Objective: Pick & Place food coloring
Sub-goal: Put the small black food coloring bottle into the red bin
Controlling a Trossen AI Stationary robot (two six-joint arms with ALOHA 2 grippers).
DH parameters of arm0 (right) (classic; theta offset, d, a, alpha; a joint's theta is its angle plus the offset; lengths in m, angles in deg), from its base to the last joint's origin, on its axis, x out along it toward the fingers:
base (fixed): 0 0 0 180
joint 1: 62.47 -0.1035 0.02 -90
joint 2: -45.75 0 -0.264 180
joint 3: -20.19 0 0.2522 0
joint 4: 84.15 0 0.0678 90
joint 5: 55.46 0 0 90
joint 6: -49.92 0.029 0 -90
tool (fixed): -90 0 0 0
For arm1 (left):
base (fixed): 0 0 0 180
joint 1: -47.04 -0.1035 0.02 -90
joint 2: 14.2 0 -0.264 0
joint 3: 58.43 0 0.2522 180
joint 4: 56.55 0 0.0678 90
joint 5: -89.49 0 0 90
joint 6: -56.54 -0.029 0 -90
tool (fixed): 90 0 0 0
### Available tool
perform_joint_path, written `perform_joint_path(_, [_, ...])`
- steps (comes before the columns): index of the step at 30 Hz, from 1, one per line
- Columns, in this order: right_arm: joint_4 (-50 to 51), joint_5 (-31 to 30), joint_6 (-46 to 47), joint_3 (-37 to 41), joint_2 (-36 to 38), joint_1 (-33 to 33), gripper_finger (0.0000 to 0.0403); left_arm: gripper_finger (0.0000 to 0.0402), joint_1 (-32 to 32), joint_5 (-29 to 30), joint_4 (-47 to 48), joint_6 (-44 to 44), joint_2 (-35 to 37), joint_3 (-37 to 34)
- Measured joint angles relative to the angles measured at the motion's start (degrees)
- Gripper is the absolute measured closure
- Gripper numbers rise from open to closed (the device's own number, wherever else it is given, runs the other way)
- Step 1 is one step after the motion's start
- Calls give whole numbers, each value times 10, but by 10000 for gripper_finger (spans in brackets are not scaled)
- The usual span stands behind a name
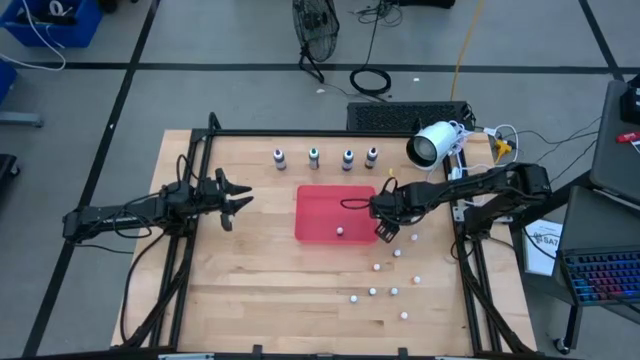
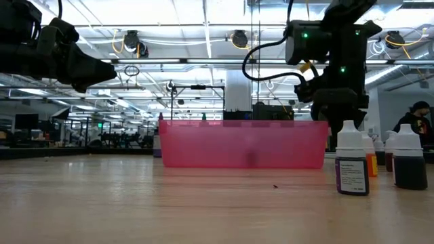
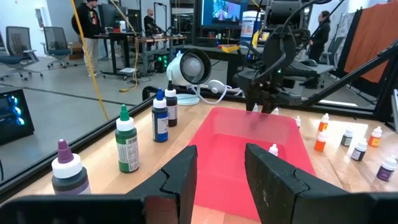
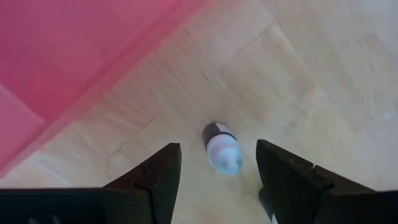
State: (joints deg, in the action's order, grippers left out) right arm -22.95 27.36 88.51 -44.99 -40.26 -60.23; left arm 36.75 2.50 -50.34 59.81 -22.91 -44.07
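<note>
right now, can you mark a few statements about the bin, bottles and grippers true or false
1. The pink bin holds one small bottle. True.
2. The right gripper is clamped on a bottle. False: its fingers are apart, above a small bottle on the wood.
3. Four bottles stand in a row behind the bin. True.
4. The left gripper reaches into the bin. False: it waits left of it, holding nothing.
</note>
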Motion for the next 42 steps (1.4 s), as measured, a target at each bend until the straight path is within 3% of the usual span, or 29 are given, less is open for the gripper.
perform_joint_path(15, [-29, -1, 0, 12, 0, 0, 241, 265, 0, 0, 0, 0, 0, 0])
perform_joint_path(30, [-18, -4, -24, 12, 0, 0, 358, 265, 0, 0, 0, 0, 0, 0])
perform_joint_path(33, [-16, -18, -39, 10, 0, 0, 358, 265, 0, 0, 0, 0, 0, 0])
perform_joint_path(37, [34, -28, -49, -28, -1, 0, 358, 265, 0, 0, 0, 0, 0, 0])
perform_joint_path(42, [145, -85, -62, -141, -1, -7, 358, 265, 0, 0, 0, 0, 0, 0])
